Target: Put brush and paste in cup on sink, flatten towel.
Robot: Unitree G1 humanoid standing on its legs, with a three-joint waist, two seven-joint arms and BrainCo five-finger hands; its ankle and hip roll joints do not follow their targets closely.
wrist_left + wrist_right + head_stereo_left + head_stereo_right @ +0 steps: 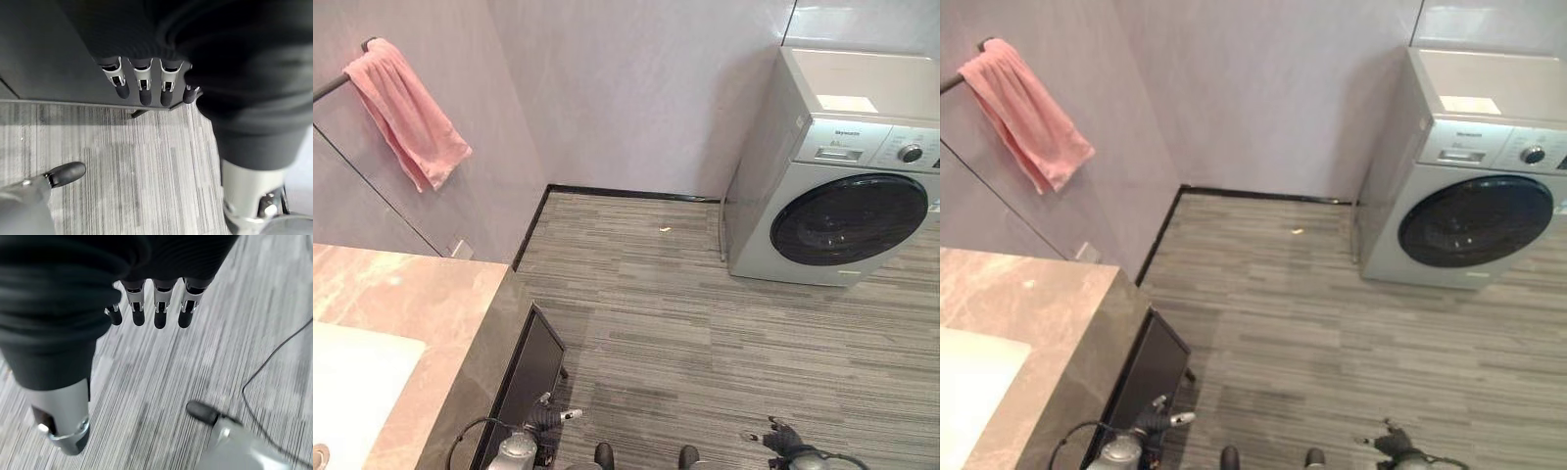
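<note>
A pink towel (406,113) hangs on a rail (331,86) high on the wall, up on the robot's left. It is bunched up and hangs in folds, not flat. One end droops lower than the other.

Below the towel is the bench (421,294). Its top is pale stone with soft brown swirls. A white sink (357,387) is set in the bench, at the near left corner of the head views. I cannot see a brush, paste or cup.

The side of the bench is dark, and a dark cupboard door (530,367) sits under it, next to the floor.

The left hand (548,416) is low down, just beside that dark door. In its wrist view the fingers (143,83) are straight and loose. They hold nothing. The thumb (63,174) sticks out apart from them.

The right hand (778,434) is low on the other side, over the floor, well apart from the left hand. Its fingers (159,308) are straight and loose too, and they hold nothing.

The floor (705,333) is grey with thin stripes. A small pale scrap (665,229) lies on it near the far wall.

A white washing machine (837,166) stands on the right, against the wall. It has a big round dark door (847,218) and a knob (909,153) on the front.
</note>
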